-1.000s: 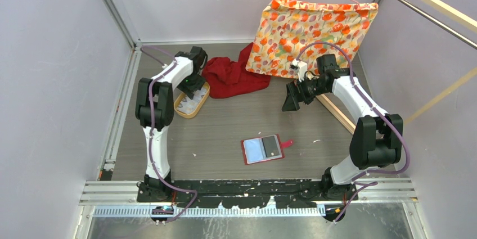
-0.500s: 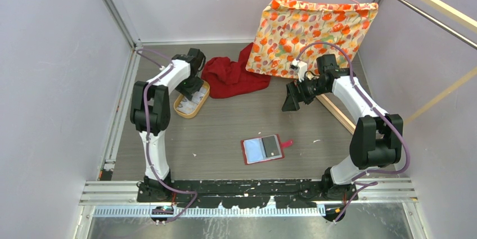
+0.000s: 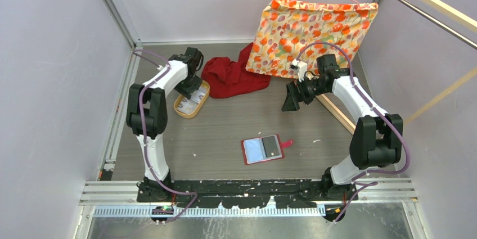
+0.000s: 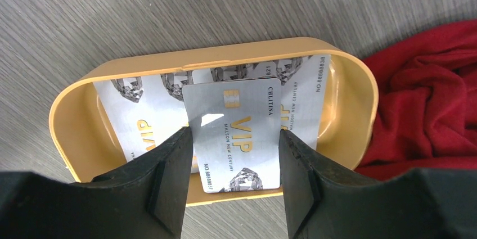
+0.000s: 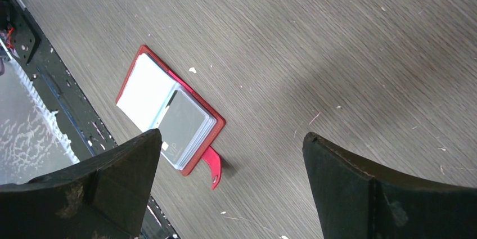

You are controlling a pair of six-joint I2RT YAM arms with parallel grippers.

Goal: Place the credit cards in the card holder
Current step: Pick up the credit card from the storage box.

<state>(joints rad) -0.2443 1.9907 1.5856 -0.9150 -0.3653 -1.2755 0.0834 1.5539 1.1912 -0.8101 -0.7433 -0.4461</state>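
Observation:
My left gripper (image 3: 190,88) (image 4: 233,157) is over the tan oval tray (image 3: 187,112) (image 4: 225,54). It is shut on a whitish VIP credit card (image 4: 236,121), gripped by its two long edges. More whitish cards (image 4: 138,115) lie in the tray beneath it. The red card holder (image 3: 262,149) (image 5: 194,163) lies open on the floor at front centre, with a pale window pocket and a dark card (image 5: 183,123) showing. My right gripper (image 3: 291,103) (image 5: 230,135) is open and empty, held high to the right of the holder.
A crumpled red cloth (image 3: 232,77) (image 4: 433,98) lies just right of the tray. A floral cloth (image 3: 309,28) hangs on a hanger at the back right. A wooden bar (image 3: 337,114) lies on the floor near the right arm.
My left arm's elbow has swung left and the left gripper has shifted slightly over the tray. The right arm and the card holder have not moved.

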